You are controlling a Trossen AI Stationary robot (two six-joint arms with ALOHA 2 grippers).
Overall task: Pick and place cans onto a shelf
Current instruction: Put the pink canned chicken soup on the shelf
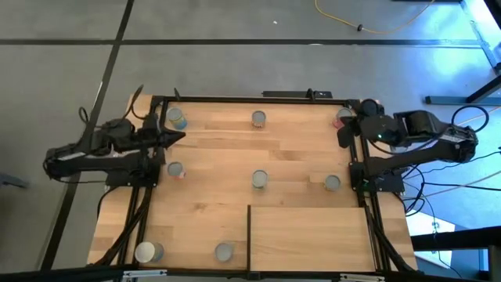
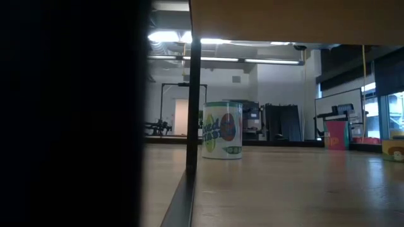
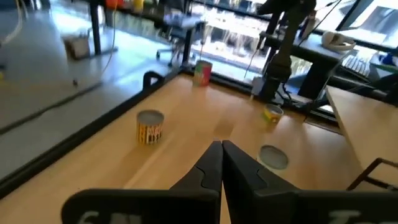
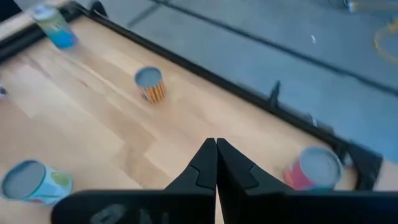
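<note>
A: Your right gripper [image 4: 216, 144] is closed, holding nothing. A red can [image 4: 313, 168] stands just beside it.

B: Your left gripper [image 3: 221, 147] is closed too. You have 8 cans [image 1: 259, 179], 1 shelf [image 1: 307, 235].

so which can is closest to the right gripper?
The red-labelled can at the table's far right corner, just beside the shut right gripper. The other cans stand farther out on the planks; the next nearest is by the right edge, nearer the shelf.

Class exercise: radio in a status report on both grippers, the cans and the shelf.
Left gripper shut, empty, far-left corner. Right gripper shut, empty, by red can. Shelf bare; cans stand on the table. Nothing in the way.
</note>
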